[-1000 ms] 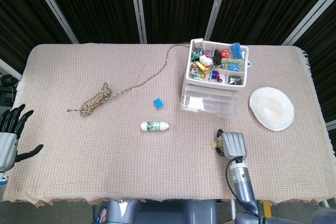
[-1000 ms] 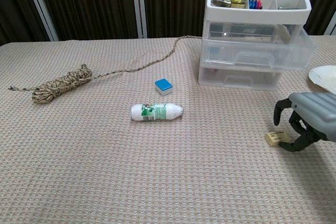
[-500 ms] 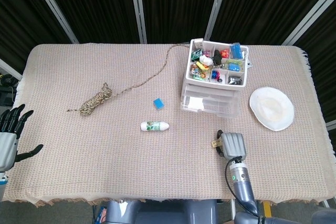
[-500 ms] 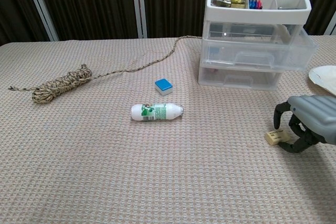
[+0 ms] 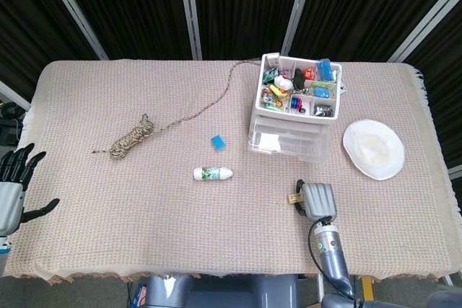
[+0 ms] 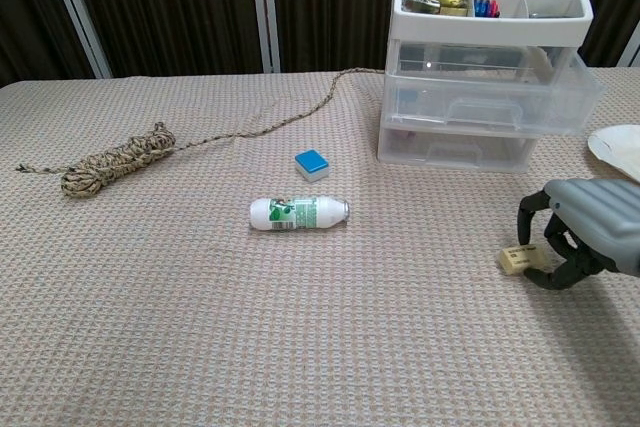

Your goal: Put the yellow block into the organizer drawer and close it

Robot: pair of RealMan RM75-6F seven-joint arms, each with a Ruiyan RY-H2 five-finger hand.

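The right robot hand (image 6: 575, 232) sits low on the table (image 5: 144, 214) at about 5 o'clock; its fingers (image 6: 533, 215) curl around the yellow block (image 6: 517, 258), and it looks like it is holding the block, though the grip is hard to see. The organizer (image 5: 296, 117) stands at 1 o'clock, its middle drawer (image 6: 495, 97) pulled out. The left robot hand (image 5: 14, 182) waits at 8 o'clock off the table's edge, fingers wide apart, holding nothing.

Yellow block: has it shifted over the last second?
Yes. In the chest view the yellow block has slid slightly left and tilted, toward the white bottle, nudged by the right robot hand curled around it.
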